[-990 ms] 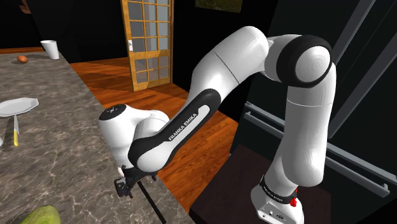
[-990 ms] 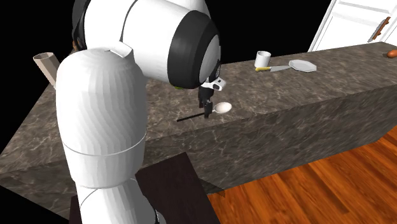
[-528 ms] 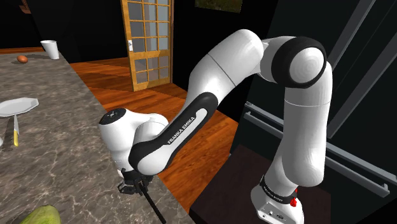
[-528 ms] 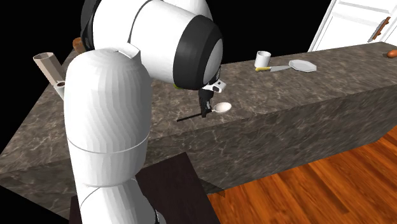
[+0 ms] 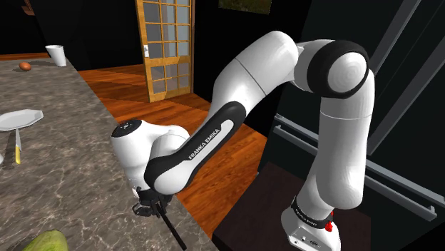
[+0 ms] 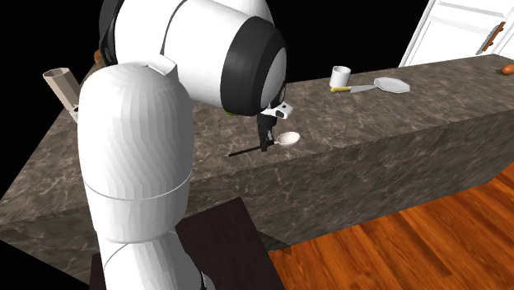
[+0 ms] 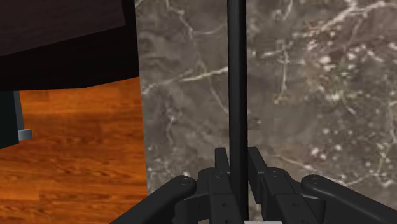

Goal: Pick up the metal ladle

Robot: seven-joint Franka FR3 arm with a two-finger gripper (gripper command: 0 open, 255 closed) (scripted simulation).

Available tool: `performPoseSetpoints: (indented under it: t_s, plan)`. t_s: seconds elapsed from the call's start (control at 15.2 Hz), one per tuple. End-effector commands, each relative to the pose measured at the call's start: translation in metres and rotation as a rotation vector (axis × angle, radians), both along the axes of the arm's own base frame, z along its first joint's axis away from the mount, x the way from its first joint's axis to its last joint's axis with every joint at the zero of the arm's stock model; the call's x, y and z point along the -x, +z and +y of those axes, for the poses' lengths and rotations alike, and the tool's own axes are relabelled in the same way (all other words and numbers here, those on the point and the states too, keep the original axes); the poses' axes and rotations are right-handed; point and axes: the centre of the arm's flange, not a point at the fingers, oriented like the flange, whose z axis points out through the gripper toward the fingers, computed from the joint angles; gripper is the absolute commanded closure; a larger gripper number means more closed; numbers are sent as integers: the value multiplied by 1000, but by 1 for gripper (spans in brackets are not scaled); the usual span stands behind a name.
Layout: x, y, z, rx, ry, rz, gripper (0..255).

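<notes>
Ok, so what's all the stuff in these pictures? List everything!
countertop: one, dark marbled, beside the stand.
ladle: one, pale bowl, black handle, near the countertop's edge.
plate: one, whitish, farther along the countertop.
mug: one, white, beside the plate.
utensil: one, yellow handle, by the plate.
egg: one, brown, at the far end.
cup: one, white, near the egg.
green lump: one, at the shoulder view's lower left.
tube: one, beige, behind the arm.
wooden door: one, glass panes, across the floor.
white door: one, beyond the countertop's far end.
floor: one, brown wood.
stand: one, dark box.
arm: one, white, dark joints.
gripper: one, black, shut on the ladle's handle.
</notes>
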Motion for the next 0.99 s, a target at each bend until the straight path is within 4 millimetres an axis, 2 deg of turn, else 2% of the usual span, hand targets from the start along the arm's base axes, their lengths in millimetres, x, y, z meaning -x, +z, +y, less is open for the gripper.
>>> performPoseSetpoints:
  t_s: [0.0,0.79,0.92]
  plan:
    - [0,9,0,0,0,1,255]
    - [0,72,0,0,0,1,255]
    - [0,73,0,0,0,1,255]
